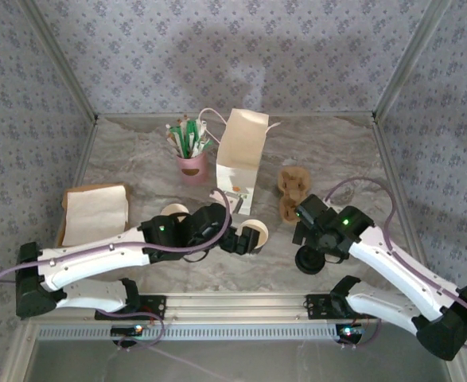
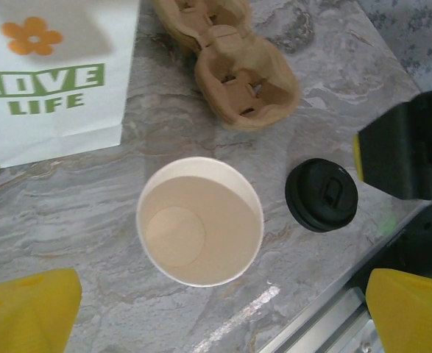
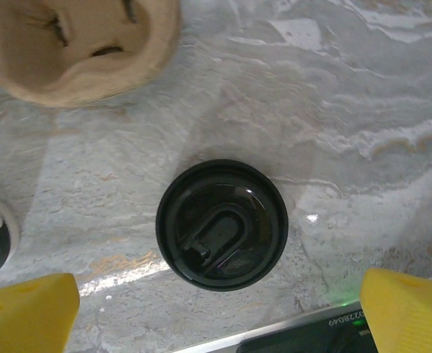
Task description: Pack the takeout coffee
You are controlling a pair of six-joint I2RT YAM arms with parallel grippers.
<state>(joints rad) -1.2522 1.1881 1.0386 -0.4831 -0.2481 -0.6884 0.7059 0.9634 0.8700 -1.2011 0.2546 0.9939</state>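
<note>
No lidded takeout coffee is in view. An open paper cup [image 2: 199,220], cream-white inside, stands upright on the marble table in the left wrist view, also seen from above [image 1: 254,234]. My left gripper [image 2: 219,312] hangs open over it, with its yellow fingertips [image 2: 28,309] wide on either side and touching nothing. A loose black lid [image 3: 221,224] lies flat to the cup's right [image 2: 321,195], near the table's front edge [image 1: 309,261]. My right gripper [image 3: 219,312] is open directly above the lid, with nothing between its fingers.
A white paper bag [image 1: 241,151] printed LOVE LIFE [image 2: 54,73] stands behind the cup. A brown pulp cup carrier [image 1: 294,191] lies right of it. A pink holder of utensils [image 1: 191,163] stands at the back; a brown tray with napkins [image 1: 96,211] lies left. The metal rail [image 1: 241,302] edges the front.
</note>
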